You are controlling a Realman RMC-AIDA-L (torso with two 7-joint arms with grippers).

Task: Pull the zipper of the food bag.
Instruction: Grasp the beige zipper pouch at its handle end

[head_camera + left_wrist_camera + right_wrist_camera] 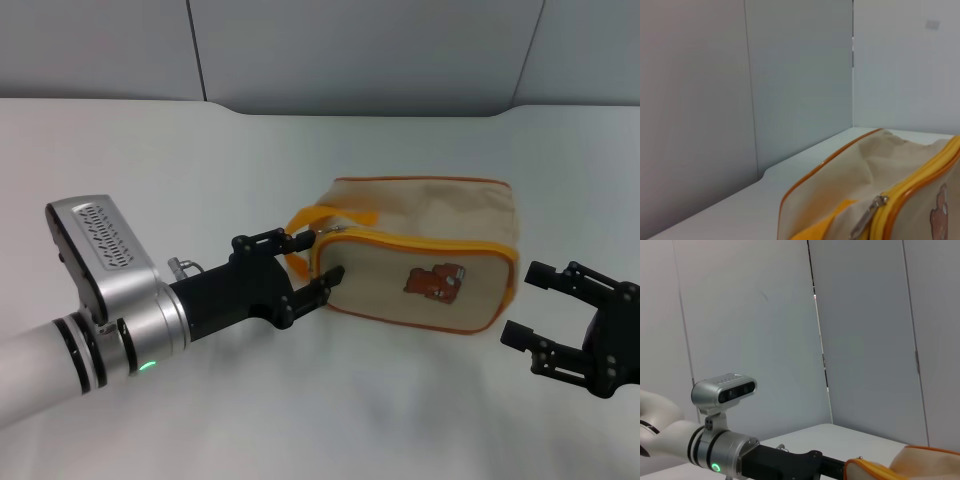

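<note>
Head view shows us reaching for the pull: our left hand (312, 262), fingers apart, brackets the end of the beige fabric food bag (420, 250) at frame centre, beside its thin orange zipper (420, 243). Next we must pinch the tab. Our right hand (535, 305) waits open, lower right.

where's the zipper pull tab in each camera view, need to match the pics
Head view: the zipper pull tab sits at the food bag's top left corner, between the left gripper's open fingers.
Left wrist view: the tab hangs at the bottom edge, on the orange zip line.
Right wrist view: not in it.
Shared landmark: the bag's orange trim.
</note>
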